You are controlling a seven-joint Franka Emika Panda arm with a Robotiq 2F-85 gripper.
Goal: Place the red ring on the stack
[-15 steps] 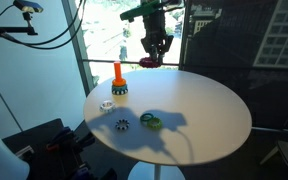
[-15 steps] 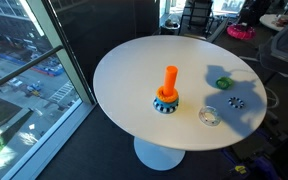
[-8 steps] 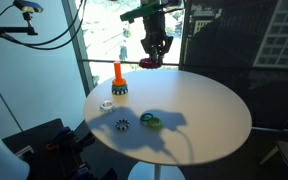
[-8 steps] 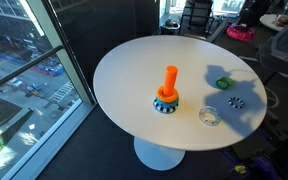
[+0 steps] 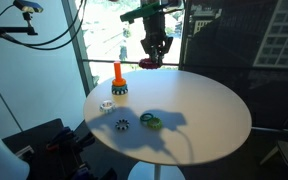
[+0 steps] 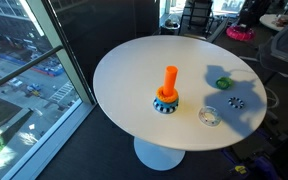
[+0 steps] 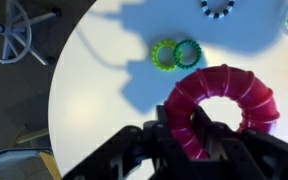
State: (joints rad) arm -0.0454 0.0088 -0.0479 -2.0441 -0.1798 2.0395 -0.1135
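Observation:
My gripper (image 5: pixel 150 60) hangs high above the far side of the round white table (image 5: pixel 199 105), shut on the red ring (image 5: pixel 148 63). In the wrist view the red ring (image 7: pixel 224 105) is clamped between my gripper's fingers (image 7: pixel 184 130), rim bumpy. It also shows at the top edge of an exterior view (image 6: pixel 241 32). The stack, an orange peg (image 5: pixel 118 73) on a dark toothed base (image 5: pixel 118 89), stands upright near the table's edge, apart from the gripper; it also shows in an exterior view (image 6: pixel 169 85).
On the table lie a yellow-green ring touching a green ring (image 7: pixel 174 54), a dark toothed ring (image 5: pixel 123 125) and a small white ring (image 5: pixel 106 104). Windows stand behind the table. Chairs (image 6: pixel 196 12) and cables are around it.

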